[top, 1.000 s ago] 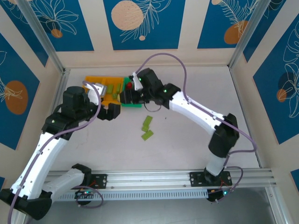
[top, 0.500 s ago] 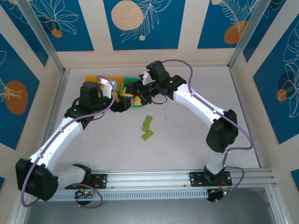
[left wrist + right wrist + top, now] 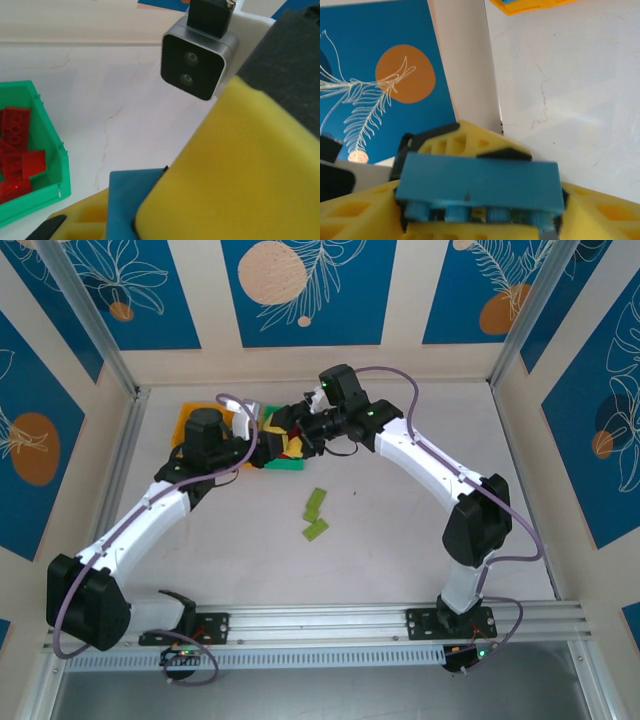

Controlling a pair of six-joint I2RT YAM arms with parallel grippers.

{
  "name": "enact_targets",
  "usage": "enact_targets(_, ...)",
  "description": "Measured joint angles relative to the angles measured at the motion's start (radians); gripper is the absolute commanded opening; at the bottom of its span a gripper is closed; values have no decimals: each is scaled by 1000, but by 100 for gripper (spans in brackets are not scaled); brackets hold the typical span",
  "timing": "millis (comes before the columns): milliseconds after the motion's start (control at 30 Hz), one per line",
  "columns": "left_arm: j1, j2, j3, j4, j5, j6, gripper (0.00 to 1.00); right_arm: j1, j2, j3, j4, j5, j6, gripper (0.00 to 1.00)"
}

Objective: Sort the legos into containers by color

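A pale tabletop (image 3: 420, 540) walled by blue leaf-print panels (image 3: 300, 290) carries the bins at its 11 o'clock. The right arm (image 3: 430, 465) and left arm (image 3: 140, 520) both reach there, meeting above the green bin (image 3: 287, 465), which holds red bricks (image 3: 17, 150). An orange-yellow bin (image 3: 185, 422) sits at its 9 o'clock. The right end effector (image 3: 293, 438) is clamped on a blue brick (image 3: 480, 185), presumably bound for whichever bin takes blue. The left end effector (image 3: 263, 445) crowds alongside; I cannot tell its opening. Three lime bricks (image 3: 316, 502) lie unsorted at the green bin's 5 o'clock.

glossy plastic legos (image 3: 17, 150), matt foam pads (image 3: 240, 170)
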Motion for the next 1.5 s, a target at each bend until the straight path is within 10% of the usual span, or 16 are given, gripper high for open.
enact_targets(600, 465, 389, 364, -254, -288, -16, 5, -108, -366, -226, -107, 209, -173, 92)
enact_targets(933, 480, 684, 627, -380, -321, 9, 45, -119, -370, -275, -176, 241, -227, 92)
enact_targets(1200, 480, 627, 591, -410, -325, 16, 46, -119, -389, -337, -220, 266, -260, 92)
enact_targets(1500, 339, 144, 396, -407, -227, 37, 46, -11, -344, -365, -273, 438, -365, 92)
